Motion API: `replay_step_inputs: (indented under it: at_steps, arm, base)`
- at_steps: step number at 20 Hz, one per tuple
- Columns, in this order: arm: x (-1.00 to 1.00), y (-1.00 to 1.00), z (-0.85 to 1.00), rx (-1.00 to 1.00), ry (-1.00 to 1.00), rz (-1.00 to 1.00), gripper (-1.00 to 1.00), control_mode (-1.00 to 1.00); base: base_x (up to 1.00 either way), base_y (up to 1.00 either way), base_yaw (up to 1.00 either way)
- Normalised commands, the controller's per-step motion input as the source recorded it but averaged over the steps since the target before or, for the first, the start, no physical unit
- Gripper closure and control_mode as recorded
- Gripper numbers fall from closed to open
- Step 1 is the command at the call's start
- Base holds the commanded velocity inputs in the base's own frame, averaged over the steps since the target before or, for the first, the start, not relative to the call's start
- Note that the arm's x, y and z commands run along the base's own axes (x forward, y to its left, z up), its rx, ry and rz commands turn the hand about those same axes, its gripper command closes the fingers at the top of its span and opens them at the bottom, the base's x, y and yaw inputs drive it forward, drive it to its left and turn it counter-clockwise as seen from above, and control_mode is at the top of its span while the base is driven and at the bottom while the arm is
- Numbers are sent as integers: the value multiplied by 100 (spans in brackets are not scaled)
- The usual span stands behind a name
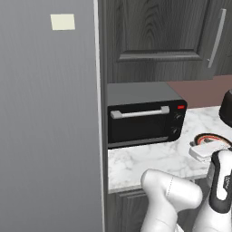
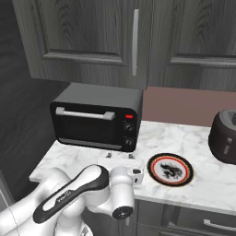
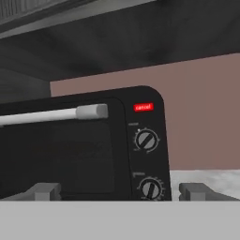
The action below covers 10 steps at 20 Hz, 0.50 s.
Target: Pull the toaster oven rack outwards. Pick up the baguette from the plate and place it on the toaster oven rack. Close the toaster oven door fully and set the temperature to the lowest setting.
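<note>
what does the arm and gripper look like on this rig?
Glossy white rounded arm segments with dark grey to black inlays at the joints; one dark inlay carries small pale lettering, too small to read. A round dark cap sits on one joint end. The gripper has two small blocky grey fingertips. No loose cables visible.

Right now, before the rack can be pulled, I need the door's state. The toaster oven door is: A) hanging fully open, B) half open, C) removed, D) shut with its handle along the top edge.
D: the toaster oven door sits flush in the oven front, its silver bar handle running along the top edge.
</note>
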Motion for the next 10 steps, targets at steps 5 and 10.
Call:
replay_step_inputs:
  at_steps: [5,10]
  arm:
    - [28,43,-34,0,-9,-1,-100,-100]
    - [39,48,-14,0,-6,-5,-100,-100]
  base:
    - [0,0,0]
    - [0,0,0]
